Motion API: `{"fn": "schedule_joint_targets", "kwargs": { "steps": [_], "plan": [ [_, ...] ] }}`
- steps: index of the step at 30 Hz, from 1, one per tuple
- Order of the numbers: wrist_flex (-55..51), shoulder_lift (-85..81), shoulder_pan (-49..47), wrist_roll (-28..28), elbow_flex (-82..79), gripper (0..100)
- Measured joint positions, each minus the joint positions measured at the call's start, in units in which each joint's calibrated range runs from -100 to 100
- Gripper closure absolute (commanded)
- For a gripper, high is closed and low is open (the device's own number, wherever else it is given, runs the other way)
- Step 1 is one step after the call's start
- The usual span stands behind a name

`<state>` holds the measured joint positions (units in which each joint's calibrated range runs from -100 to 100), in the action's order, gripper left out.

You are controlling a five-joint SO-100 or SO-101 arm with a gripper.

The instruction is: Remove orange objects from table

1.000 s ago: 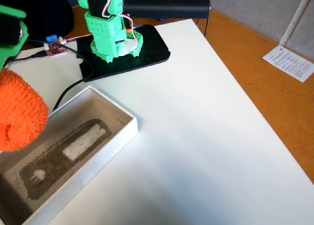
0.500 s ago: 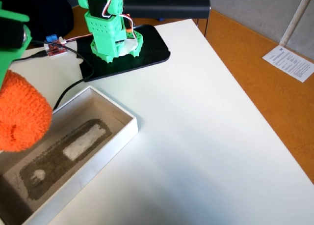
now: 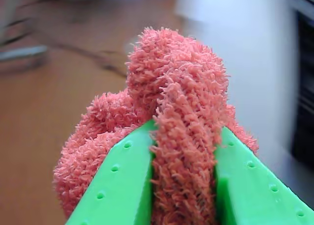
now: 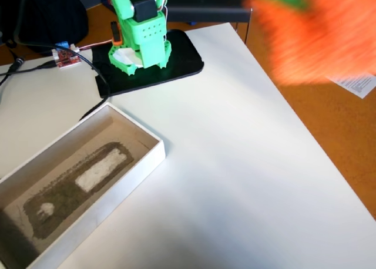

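Fluffy, salmon-orange terry cloth filled the centre of the wrist view: a soft bundle (image 3: 171, 122), perhaps a rolled sock or small towel, though I could not tell which. The gripper (image 3: 184, 136) entered from the bottom edge, its two bright green plastic fingers (image 3: 122, 181) closed in on a thick fold of the fabric and pinching it between them, with the rest of the bundle bulging out above and to the lower left of the frame. Behind it I saw only blur, brown at the left and pale grey-white at the right.

I judged the cloth to be light, very soft and squashy, not fragile and not slippery, since the looped pile should catch on the plastic. The risk I saw was a loose fold slipping free, so a hold deep across the thickest part, as here, seemed the sound place.

In the fixed view the bundle appeared as a large orange smear in the upper right corner (image 4: 305, 34), close to the lens and well above the white table (image 4: 235, 181), with a hint of green at its top edge. The arm's green base (image 4: 141, 40) stood on a black plate (image 4: 182, 57) at the upper centre. From the blur I judged the arm to be raised high and reaching toward the right of the frame. A shallow white box (image 4: 150, 160) lay at the lower left, well apart from the bundle, and a sheet of paper (image 4: 355, 84) lay at the right edge
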<state>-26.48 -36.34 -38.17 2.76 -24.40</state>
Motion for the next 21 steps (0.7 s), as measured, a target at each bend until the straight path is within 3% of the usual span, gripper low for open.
{"fn": "schedule_joint_targets", "kwargs": {
  "steps": [1,5,8,17,21],
  "plan": [
    [3.2,-0.8,-6.8,1.9,-2.4,40],
    [14.8,-1.2,-28.4,7.9,-9.5,40],
    [18.5,-1.2,-34.5,8.9,-11.1,40],
    [17.7,-1.2,-31.5,8.9,-11.6,40],
    [11.4,-3.6,-25.8,4.6,-13.3,40]
  ]
}}
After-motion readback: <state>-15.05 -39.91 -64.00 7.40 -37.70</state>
